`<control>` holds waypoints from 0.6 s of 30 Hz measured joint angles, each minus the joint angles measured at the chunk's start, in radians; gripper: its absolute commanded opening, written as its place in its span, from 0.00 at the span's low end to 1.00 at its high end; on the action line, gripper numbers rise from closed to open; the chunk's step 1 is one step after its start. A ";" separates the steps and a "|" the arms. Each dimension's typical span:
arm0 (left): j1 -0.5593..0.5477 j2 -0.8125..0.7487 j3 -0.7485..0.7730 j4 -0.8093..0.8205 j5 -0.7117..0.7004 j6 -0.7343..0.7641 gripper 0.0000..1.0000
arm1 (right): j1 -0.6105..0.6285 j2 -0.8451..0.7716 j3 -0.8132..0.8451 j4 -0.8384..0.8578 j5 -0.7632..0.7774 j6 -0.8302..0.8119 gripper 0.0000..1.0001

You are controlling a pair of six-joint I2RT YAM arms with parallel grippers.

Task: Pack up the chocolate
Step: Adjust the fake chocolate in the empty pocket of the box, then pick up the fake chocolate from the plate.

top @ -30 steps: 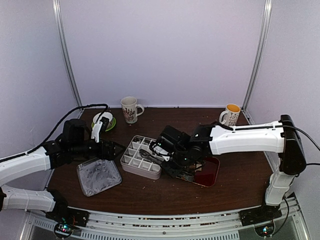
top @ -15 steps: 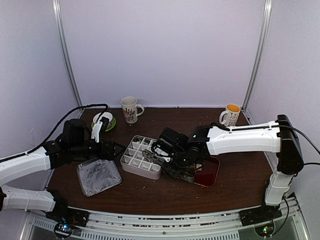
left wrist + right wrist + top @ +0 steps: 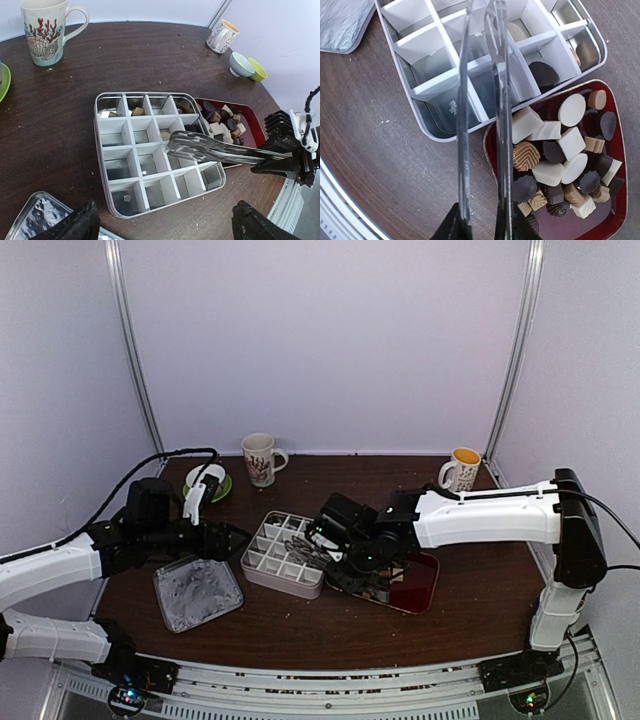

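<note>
Mid-filling: right jaws clamp the tongs [image 3: 210,150], tips bare over the box [image 3: 262,562]; left jaws wide. Next, pinch chocolate [image 3: 570,145] from the tray [image 3: 428,592] at 4 o'clock.

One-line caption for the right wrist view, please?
Right gripper holds metal tongs out over the divided box, beside a red tray of mixed chocolates.

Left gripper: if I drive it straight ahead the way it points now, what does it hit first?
Probably the metal tongs over the divided tin, dead ahead of the open left gripper. How high the gripper rides is hard to judge.
</note>
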 measured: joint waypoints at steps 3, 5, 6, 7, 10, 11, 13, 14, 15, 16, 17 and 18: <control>0.000 0.001 0.000 0.000 0.000 0.000 0.95 | 0.000 -0.001 0.000 0.002 0.002 0.002 0.26; 0.000 0.002 0.000 0.000 0.000 0.000 0.95 | 0.000 -0.008 -0.002 0.007 0.005 0.002 0.26; 0.000 0.002 0.000 0.000 0.000 0.000 0.95 | -0.001 -0.014 -0.005 0.011 0.008 0.002 0.26; 0.000 0.003 0.000 0.000 0.000 0.000 0.95 | -0.001 -0.026 -0.011 0.014 0.012 0.002 0.26; 0.000 0.003 0.000 0.000 0.000 0.000 0.95 | -0.006 -0.080 -0.034 0.014 0.028 0.008 0.26; 0.000 0.003 0.000 0.000 0.000 0.000 0.95 | -0.010 -0.100 -0.044 0.014 0.034 0.011 0.26; 0.000 0.005 0.000 0.000 0.000 0.000 0.95 | -0.020 -0.150 -0.071 0.013 0.045 0.022 0.26; 0.000 0.006 0.000 0.000 0.000 0.000 0.95 | -0.026 -0.177 -0.085 0.010 0.051 0.029 0.26; 0.000 0.010 0.000 0.000 0.000 -0.001 0.95 | -0.032 -0.203 -0.100 0.008 0.056 0.035 0.26; 0.000 0.015 0.000 0.000 -0.002 -0.001 0.95 | -0.038 -0.228 -0.116 0.004 0.061 0.042 0.26; 0.000 0.022 0.000 0.000 -0.005 -0.001 0.95 | -0.043 -0.255 -0.138 -0.001 0.068 0.053 0.27; 0.000 0.029 0.000 -0.001 -0.008 -0.002 0.95 | -0.047 -0.277 -0.158 -0.008 0.072 0.060 0.27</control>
